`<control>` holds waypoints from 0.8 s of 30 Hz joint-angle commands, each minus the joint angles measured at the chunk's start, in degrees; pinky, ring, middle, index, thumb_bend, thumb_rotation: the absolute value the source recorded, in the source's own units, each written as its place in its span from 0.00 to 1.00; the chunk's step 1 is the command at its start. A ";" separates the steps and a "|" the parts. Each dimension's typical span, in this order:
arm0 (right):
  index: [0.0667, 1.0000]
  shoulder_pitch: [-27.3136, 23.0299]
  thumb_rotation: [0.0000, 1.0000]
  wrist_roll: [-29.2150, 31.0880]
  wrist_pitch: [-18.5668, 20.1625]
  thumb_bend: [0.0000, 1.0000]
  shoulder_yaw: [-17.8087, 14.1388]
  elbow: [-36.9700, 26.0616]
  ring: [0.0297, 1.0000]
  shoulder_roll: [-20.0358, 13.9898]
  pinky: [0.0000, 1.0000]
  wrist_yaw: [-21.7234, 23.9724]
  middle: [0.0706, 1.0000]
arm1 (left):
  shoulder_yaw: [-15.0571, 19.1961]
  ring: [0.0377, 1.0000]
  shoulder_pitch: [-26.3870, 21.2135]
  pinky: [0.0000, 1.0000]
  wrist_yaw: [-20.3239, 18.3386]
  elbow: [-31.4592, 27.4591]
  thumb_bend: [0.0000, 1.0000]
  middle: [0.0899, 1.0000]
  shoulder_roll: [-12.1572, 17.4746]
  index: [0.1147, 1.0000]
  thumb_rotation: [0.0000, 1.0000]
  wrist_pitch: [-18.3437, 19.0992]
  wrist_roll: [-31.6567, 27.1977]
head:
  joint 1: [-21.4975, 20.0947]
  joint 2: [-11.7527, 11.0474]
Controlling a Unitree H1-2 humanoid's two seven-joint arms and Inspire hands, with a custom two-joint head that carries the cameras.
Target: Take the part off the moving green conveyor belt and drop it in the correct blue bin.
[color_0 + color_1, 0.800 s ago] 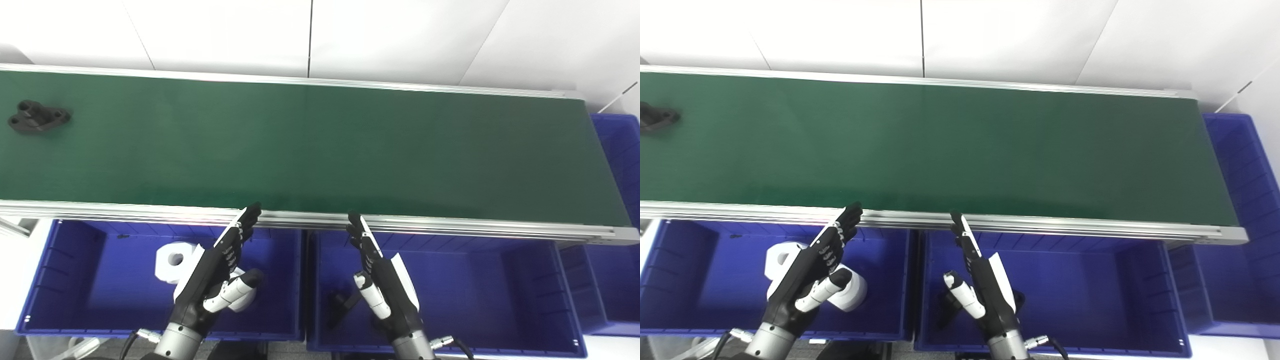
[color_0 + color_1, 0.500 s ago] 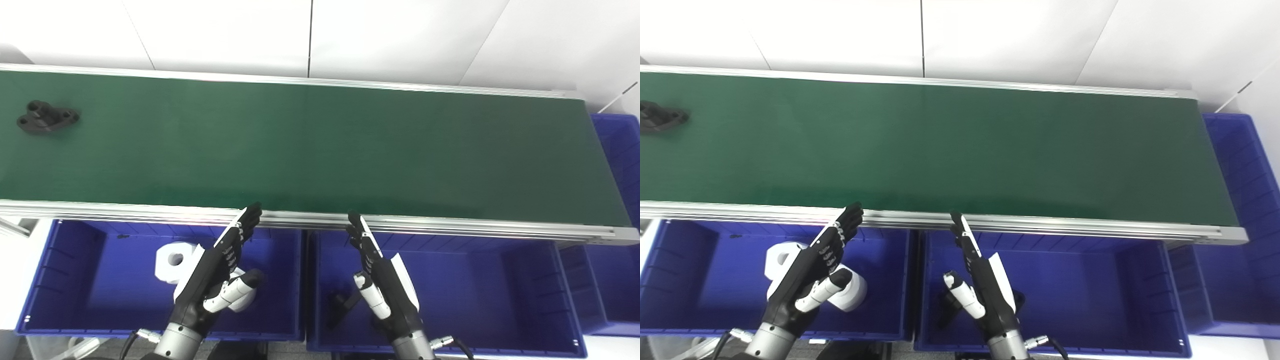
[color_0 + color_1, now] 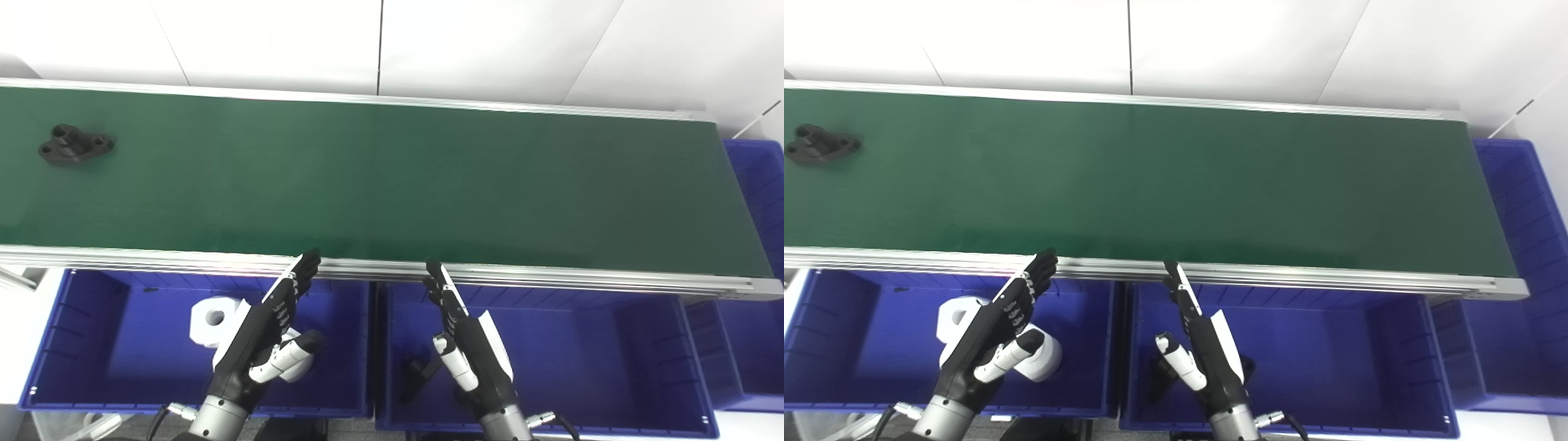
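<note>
A black bracket-like part (image 3: pixel 76 144) with round holes lies flat at the far left of the green conveyor belt (image 3: pixel 392 184), well apart from both hands. The left hand (image 3: pixel 263 340) and right hand (image 3: pixel 468 349) hover over the blue bins below the belt's near rail, fingers extended and apart, holding nothing, probably poised so either can reach up once the part comes within range. The left bin (image 3: pixel 55 343) holds white parts (image 3: pixel 208 320); the middle bin (image 3: pixel 612 343) holds a black part (image 3: pixel 416 373), so the belt's part likely belongs there.
</note>
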 commanded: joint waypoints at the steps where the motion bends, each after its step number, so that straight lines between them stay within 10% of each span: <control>1: 1.00 0.07 1.00 0.32 -0.43 0.90 0.25 -0.96 0.97 0.50 0.97 0.32 1.00 | 0.00 0.97 0.09 0.98 0.00 -1.41 0.73 0.96 0.36 0.93 0.68 -0.31 0.15 | 0.01 -0.02; 20: 1.00 0.15 1.00 0.53 -0.36 0.90 0.38 -1.07 0.96 0.39 0.97 0.42 1.00 | -0.27 0.97 -0.45 0.98 -0.36 -0.34 0.75 0.96 0.77 0.93 0.70 -1.59 0.33 | 0.05 -0.14; 24: 1.00 0.31 1.00 0.76 -1.24 0.89 0.42 -0.26 0.96 0.36 0.97 0.34 1.00 | -0.41 0.97 -0.29 0.97 -0.39 0.47 0.75 0.96 0.67 0.93 0.70 -2.44 -0.13 | 1.03 -3.50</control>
